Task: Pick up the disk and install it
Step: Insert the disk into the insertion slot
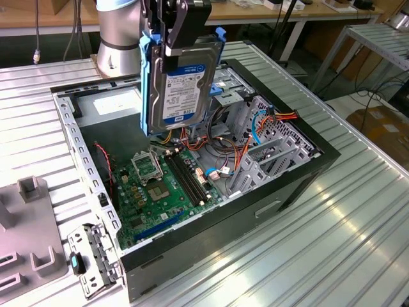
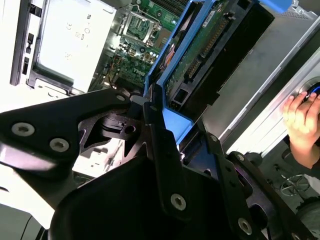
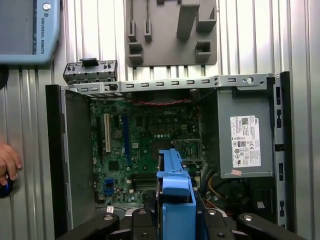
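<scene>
Now | fingers (image 2: 162,150) grip disk (image 1: 182,83); exterior view: label (image 1: 185,96); second wrist view: underside (image 2: 200,55)

Your hand (image 1: 182,46) holds the disk (image 1: 185,96) in clear air above the open case (image 1: 223,230). Below it, loose cables (image 1: 220,142) crowd the drive cage (image 1: 268,153), while the motherboard (image 1: 153,192) side has plenty of room to pass.

The disk (image 1: 182,83) carries a white-and-blue label with a blue top strip and fine print. A white sticker (image 3: 245,141) with barcodes and certification marks sits on the grey power supply (image 3: 225,107). White lettering runs along the teach pendant (image 3: 25,30). The motherboard (image 3: 145,135) bears a small white logo.
</scene>
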Action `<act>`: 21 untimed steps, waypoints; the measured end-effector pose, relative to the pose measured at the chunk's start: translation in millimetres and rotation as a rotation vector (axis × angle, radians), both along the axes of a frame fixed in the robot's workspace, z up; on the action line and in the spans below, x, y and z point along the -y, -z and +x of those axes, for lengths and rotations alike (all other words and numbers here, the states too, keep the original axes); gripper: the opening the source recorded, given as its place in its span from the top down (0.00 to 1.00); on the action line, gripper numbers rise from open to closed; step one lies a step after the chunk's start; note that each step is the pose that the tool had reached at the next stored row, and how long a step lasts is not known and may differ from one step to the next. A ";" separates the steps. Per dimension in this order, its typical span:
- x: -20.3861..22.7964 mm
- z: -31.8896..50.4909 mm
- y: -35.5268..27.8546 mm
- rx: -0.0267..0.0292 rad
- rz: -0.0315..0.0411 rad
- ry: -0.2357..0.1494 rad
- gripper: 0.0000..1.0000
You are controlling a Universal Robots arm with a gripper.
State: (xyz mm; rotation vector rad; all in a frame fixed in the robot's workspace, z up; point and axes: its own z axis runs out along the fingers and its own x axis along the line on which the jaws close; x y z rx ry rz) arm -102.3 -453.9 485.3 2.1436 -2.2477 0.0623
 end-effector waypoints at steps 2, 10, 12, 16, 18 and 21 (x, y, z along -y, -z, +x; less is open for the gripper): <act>1.2 0.0 0.6 0.0001 -0.0001 0.000 0.63; 5.9 0.3 2.0 0.0000 -0.0021 0.000 0.63; 10.1 0.4 2.3 0.0001 -0.0020 0.000 0.63; 24.9 0.4 4.2 0.0001 -0.0038 0.000 0.63; 31.4 0.4 4.9 0.0001 -0.0054 0.000 0.63; 38.0 2.6 5.8 0.0002 -0.0079 0.000 0.63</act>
